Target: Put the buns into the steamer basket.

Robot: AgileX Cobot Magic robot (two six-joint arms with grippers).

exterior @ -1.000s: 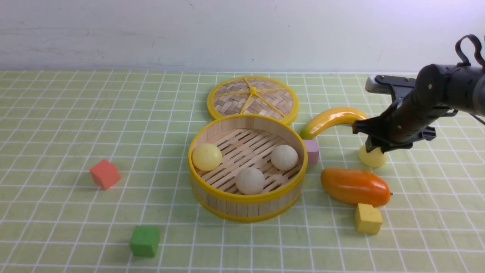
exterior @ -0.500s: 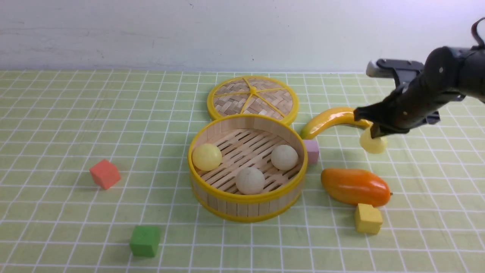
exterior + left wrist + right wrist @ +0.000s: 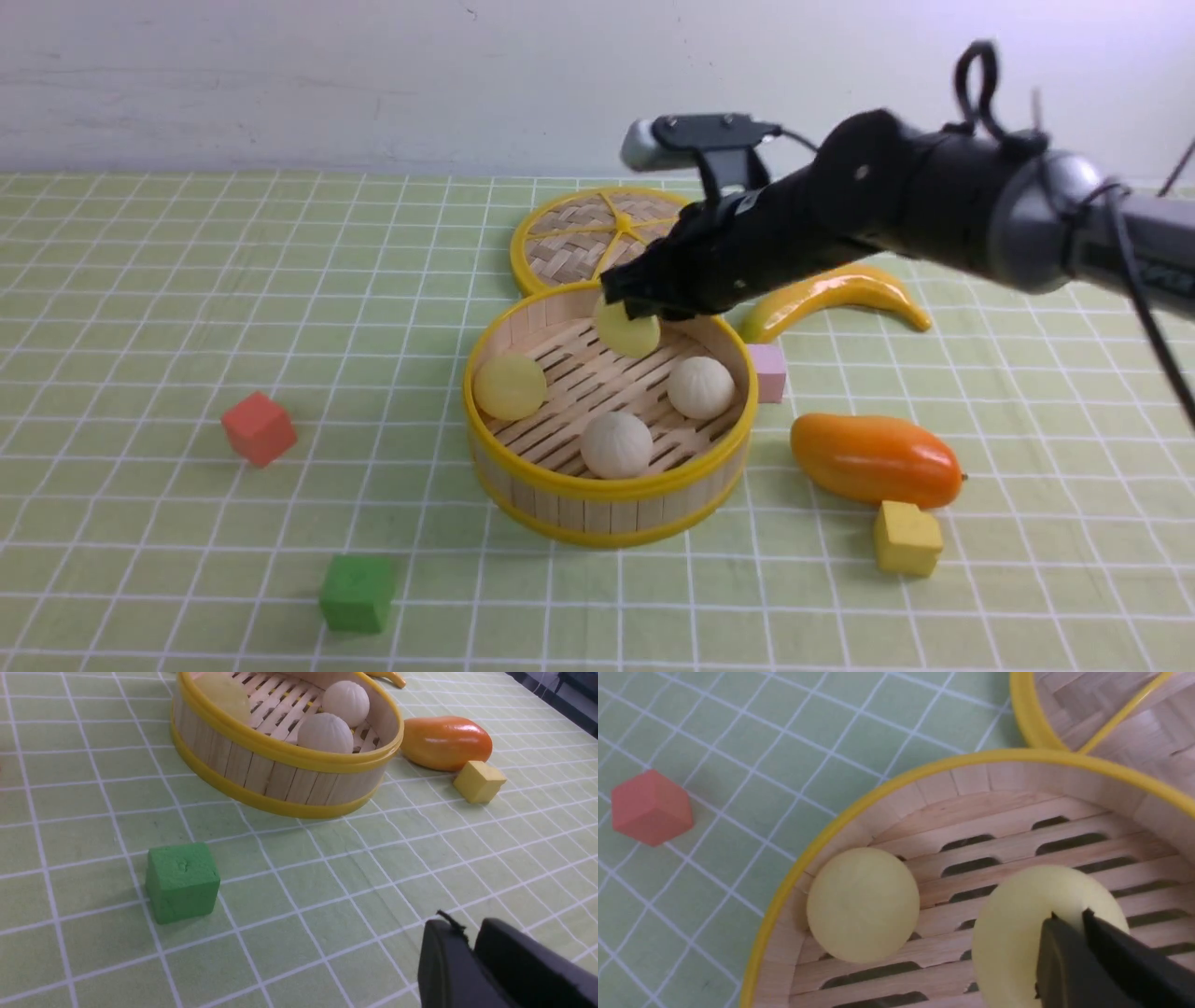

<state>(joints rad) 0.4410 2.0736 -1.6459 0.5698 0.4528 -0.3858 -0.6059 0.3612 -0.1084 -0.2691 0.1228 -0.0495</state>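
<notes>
The steamer basket (image 3: 611,509) stands mid-cloth, with one pale yellow bun (image 3: 510,385) and two off-white buns (image 3: 701,386) (image 3: 616,445) on its slatted floor. My right gripper (image 3: 627,308) reaches in from the right and is shut on another pale yellow bun (image 3: 627,331), which hangs over the basket's far inner side. The right wrist view shows that held bun (image 3: 1017,933) pinched in the gripper (image 3: 1069,917) above the slats, near the resting yellow bun (image 3: 863,904). My left gripper (image 3: 467,935) hovers low over the cloth in front of the basket (image 3: 280,772), slightly open and holding nothing.
The woven lid (image 3: 579,247) lies just behind the basket. To the right are a banana (image 3: 840,294), a pink cube (image 3: 769,371) against the basket wall, an orange mango (image 3: 876,459) and a yellow cube (image 3: 906,539). A red cube (image 3: 259,427) and a green cube (image 3: 356,593) lie to the left.
My right gripper closed on the yellow bun on the cloth by the banana, lifted it and carried it left to above the basket's far side.
</notes>
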